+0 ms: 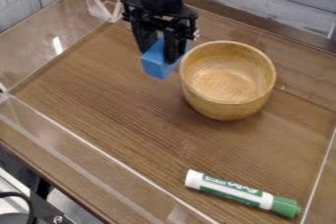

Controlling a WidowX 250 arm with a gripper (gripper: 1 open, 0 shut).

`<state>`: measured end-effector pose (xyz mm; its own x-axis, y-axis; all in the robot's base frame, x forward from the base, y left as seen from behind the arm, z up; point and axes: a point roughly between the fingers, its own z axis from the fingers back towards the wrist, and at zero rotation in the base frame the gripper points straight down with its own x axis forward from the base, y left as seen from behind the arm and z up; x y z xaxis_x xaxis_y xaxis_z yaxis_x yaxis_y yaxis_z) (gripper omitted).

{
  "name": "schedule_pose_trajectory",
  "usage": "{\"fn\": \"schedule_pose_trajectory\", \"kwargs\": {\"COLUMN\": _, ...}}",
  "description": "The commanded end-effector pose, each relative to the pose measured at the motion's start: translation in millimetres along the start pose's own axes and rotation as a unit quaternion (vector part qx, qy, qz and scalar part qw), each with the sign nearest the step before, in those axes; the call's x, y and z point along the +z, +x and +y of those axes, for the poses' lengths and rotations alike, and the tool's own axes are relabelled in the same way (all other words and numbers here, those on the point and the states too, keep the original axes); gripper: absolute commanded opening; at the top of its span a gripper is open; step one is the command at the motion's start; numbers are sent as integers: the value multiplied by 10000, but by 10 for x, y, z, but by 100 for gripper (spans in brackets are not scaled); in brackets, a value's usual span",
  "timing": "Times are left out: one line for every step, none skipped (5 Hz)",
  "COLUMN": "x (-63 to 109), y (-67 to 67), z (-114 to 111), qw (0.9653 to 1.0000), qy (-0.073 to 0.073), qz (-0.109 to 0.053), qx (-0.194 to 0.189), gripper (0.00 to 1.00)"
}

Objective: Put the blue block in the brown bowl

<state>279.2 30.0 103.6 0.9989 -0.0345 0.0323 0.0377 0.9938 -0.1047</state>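
Jaws: closed on the blue block [159, 62], with no gap to be made out around the grip. Block held tilted, long side down, just beside the left rim of the brown bowl [229, 83] as pictured, and not over the opening. Whether touching the rim or only in front of it, impossible to tell from a single view; likewise the height above the bench [98, 105]

Main risk: a clip of the rim on the way across. Likely cause, too little lift, with the low end of the block hanging below the grip. From such a knock, perhaps a block twisted in the jaws or jolted loose, or a bowl shoved sideways with the opening off the aim

Next danger: release too soon. With the block only partly past the thick rim, likely to tip outward and drop to the bench. Best to carry on well towards the middle of the bowl, then lower before opening. From too high, possible bounce off the curved wall

Little to fear from the green-and-white marker [243, 194], well apart near the front and out of the likely path
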Motion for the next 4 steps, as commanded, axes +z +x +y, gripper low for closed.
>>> {"fn": "schedule_pose_trajectory", "kwargs": {"x": 218, "y": 88, "z": -66, "qw": 9990, "qy": 70, "qz": -418, "qx": -109, "gripper": 0}}
{"fn": "schedule_pose_trajectory", "kwargs": {"x": 229, "y": 95, "z": -113, "qw": 9989, "qy": 67, "qz": -456, "qx": -113, "gripper": 0}}
{"fn": "schedule_pose_trajectory", "kwargs": {"x": 243, "y": 102, "z": -178, "qw": 9986, "qy": 65, "qz": -501, "qx": -121, "gripper": 0}}
{"fn": "schedule_pose_trajectory", "kwargs": {"x": 252, "y": 109, "z": -256, "qw": 9984, "qy": 66, "qz": -539, "qx": -149, "gripper": 0}}
